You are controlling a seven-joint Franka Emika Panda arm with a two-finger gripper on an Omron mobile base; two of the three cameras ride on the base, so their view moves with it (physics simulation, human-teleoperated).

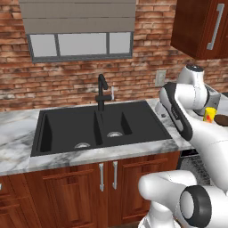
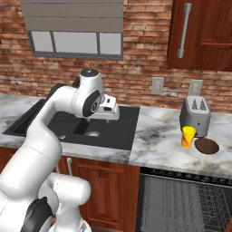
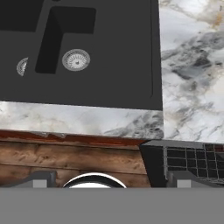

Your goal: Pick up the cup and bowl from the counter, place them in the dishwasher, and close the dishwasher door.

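The small yellow-orange cup stands on the marble counter in front of the toaster, and the dark brown bowl lies just to its right. In the left base view the cup and bowl peek out behind the arm. My gripper hangs over the right edge of the sink, well left of the cup. It points down, open and empty, with its fingertips far apart. Below the counter the dishwasher stands open, wire rack showing. I cannot make out its door panel.
A black double sink with a black faucet is set into the counter. A silver toaster stands against the brick wall behind the cup. Red-brown cabinets run under the sink, and an upper cabinet hangs above the toaster.
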